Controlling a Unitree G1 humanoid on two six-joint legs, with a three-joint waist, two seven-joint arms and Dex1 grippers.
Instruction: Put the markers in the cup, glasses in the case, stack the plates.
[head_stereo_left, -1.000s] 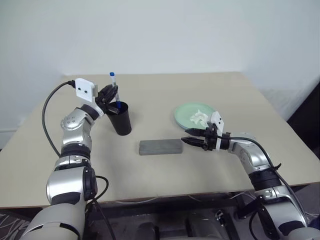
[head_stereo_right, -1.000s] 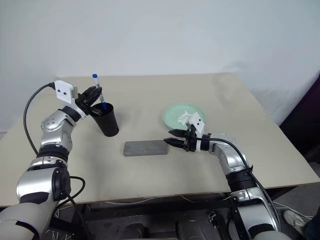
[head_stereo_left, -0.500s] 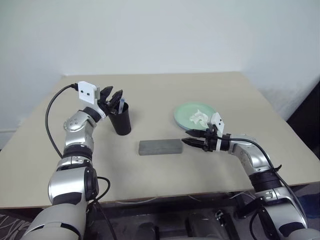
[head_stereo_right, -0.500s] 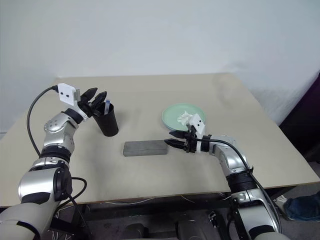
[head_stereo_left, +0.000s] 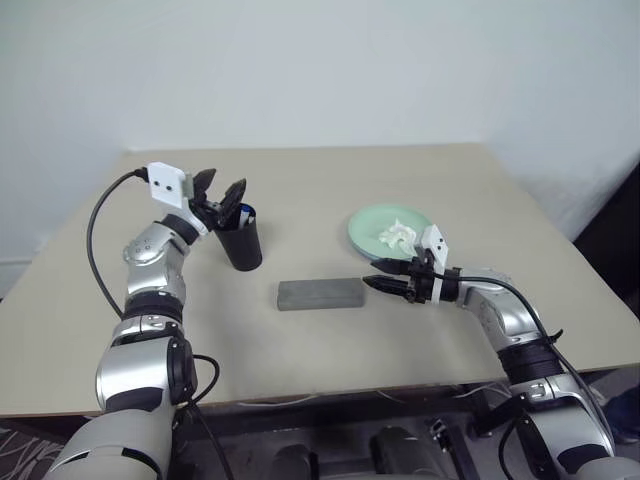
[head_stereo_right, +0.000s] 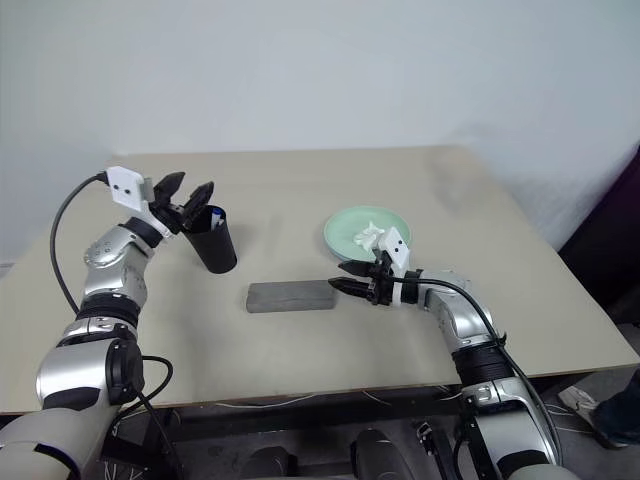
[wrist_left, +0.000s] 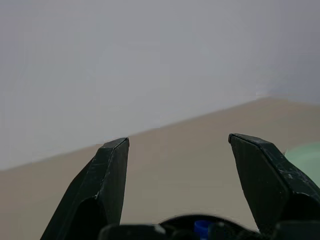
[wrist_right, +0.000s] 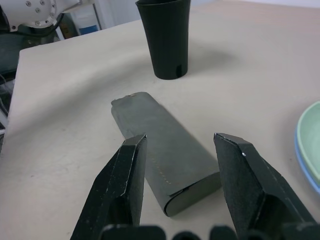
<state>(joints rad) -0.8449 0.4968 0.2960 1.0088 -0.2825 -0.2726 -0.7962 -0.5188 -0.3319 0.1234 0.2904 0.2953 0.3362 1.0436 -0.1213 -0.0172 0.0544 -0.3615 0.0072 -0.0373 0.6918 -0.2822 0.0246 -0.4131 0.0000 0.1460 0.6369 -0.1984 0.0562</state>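
Note:
The black cup (head_stereo_left: 243, 240) stands at the left of the table with a blue-tipped marker (head_stereo_left: 243, 211) inside it, its tip just showing at the rim (wrist_left: 201, 227). My left gripper (head_stereo_left: 222, 187) hovers open right beside and above the rim, holding nothing. The grey case (head_stereo_left: 320, 293) lies shut at mid-table. My right gripper (head_stereo_left: 373, 276) is open, level with the case's right end (wrist_right: 172, 170) and a little apart from it. The mint green plate (head_stereo_left: 366, 226) sits on the light blue one, whose rim (wrist_right: 306, 167) shows underneath. The glasses are hidden from view.
A crumpled white tissue (head_stereo_left: 397, 236) lies on the green plate. The tan table (head_stereo_left: 330, 180) stands against a white wall, with its front edge near my arms. The cup (wrist_right: 166, 37) stands beyond the case's far end as my right wrist sees it.
My left gripper opened and let go of the marker, which dropped into the cup until just its blue tip shows. The right arm has not moved.

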